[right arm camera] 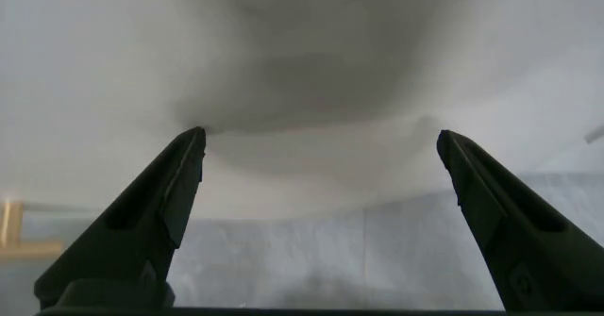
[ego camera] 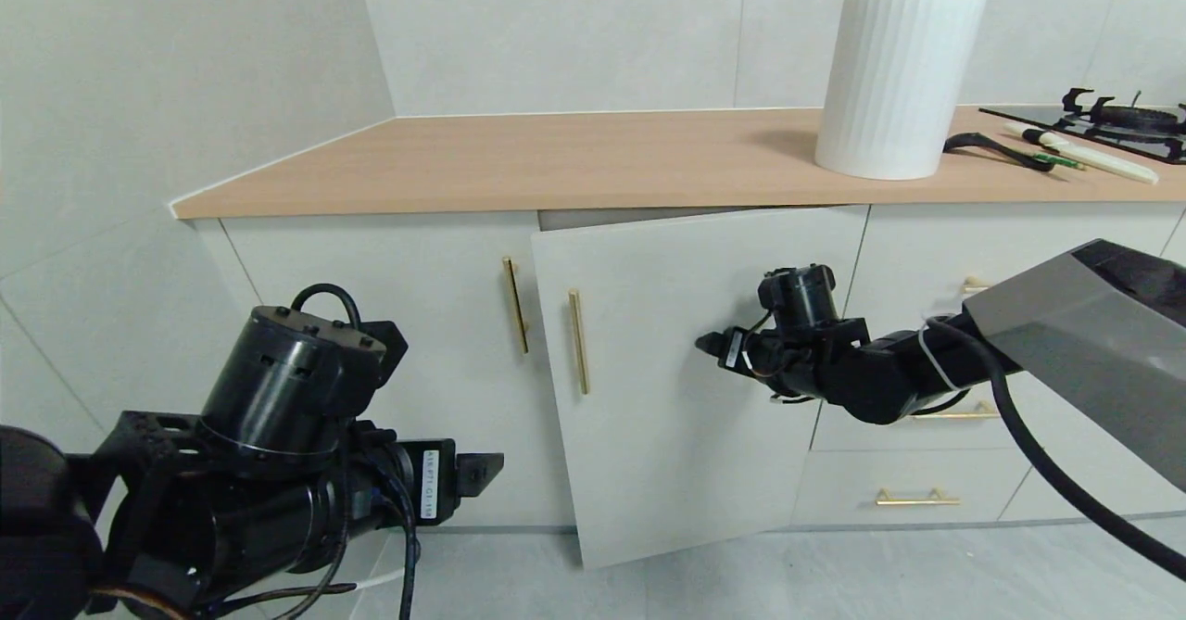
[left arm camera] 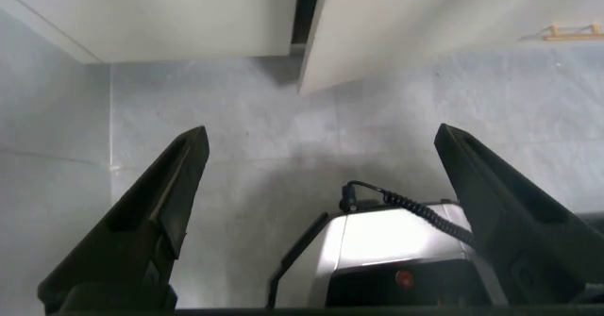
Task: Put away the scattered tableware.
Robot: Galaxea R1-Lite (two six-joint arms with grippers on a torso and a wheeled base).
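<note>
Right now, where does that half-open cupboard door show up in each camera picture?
Head view: cupboard door in the middle, ajar under the countertop.
Left wrist view: its lower corner, beyond the left gripper, over the floor.
Right wrist view: the pale surface close ahead of the right gripper, apparently its face.
Shared landmark: the grey floor.

Cabinet door ajar under wooden counter; stove far right.

left hand: spread wide, low | right hand: spread wide, higher
</note>
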